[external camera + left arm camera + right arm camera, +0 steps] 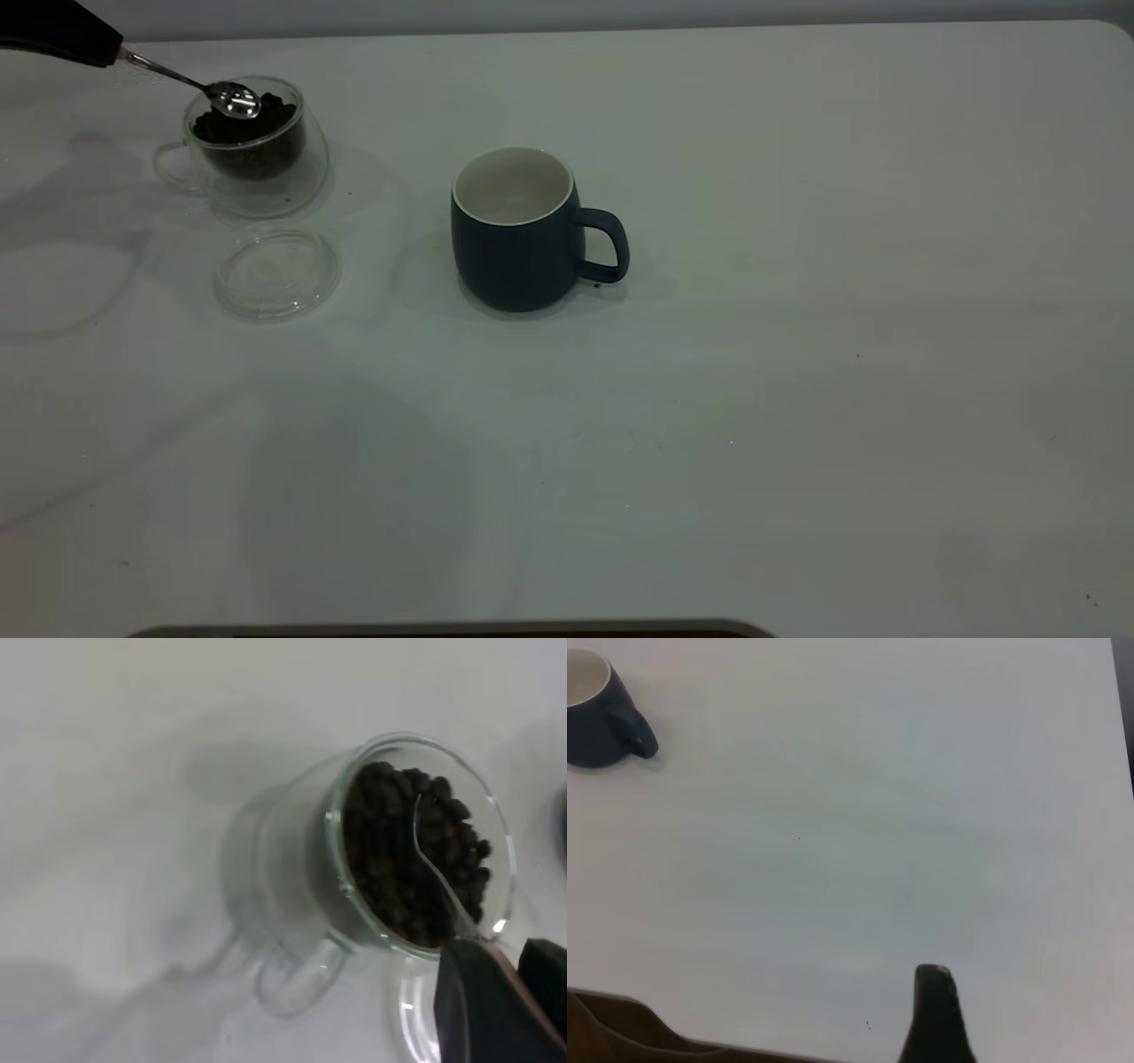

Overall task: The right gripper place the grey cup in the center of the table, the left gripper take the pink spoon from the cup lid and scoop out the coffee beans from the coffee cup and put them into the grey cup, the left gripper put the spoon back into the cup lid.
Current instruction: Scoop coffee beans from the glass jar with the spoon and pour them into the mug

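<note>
The clear glass coffee cup (257,168) stands at the far left, filled with dark coffee beans (270,113). My left gripper (111,51) is shut on the handle of the pink spoon (232,99). The spoon's shiny bowl lies at the cup's mouth, on top of the beans, and looks empty. The left wrist view shows the left gripper (505,952), the spoon (434,868), the beans (390,842) and the coffee cup (283,868). The cup lid (277,271) lies empty in front of the glass. The grey cup (518,257) stands upright mid-table, empty. My right gripper (935,979) hangs open, far from the grey cup (594,722).
The white table (797,354) stretches bare to the right of the grey cup and toward the near edge. A dark rim runs along the bottom of the exterior view. The right arm is outside the exterior view.
</note>
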`<action>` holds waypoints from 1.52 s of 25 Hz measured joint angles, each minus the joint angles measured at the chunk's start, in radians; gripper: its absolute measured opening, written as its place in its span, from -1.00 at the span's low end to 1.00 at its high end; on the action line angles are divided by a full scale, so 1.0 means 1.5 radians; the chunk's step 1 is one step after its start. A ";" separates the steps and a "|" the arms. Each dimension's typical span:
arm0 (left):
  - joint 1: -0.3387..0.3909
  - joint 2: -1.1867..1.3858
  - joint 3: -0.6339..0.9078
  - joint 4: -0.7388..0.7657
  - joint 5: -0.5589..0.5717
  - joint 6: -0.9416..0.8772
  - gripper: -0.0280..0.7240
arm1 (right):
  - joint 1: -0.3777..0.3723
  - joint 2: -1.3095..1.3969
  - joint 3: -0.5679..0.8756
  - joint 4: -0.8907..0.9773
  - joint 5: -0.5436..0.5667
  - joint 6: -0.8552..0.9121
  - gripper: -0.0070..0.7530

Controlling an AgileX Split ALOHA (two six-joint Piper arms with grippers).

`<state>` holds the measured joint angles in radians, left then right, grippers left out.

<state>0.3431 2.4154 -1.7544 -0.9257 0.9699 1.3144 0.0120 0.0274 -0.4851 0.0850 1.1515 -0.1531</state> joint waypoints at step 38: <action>0.029 0.074 0.000 -0.091 0.056 -0.207 -0.62 | 0.000 0.000 0.000 0.000 0.001 0.000 0.57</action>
<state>0.3867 2.5260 -1.7544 -1.0614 1.0538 1.0046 0.0120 0.0274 -0.4851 0.0850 1.1524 -0.1531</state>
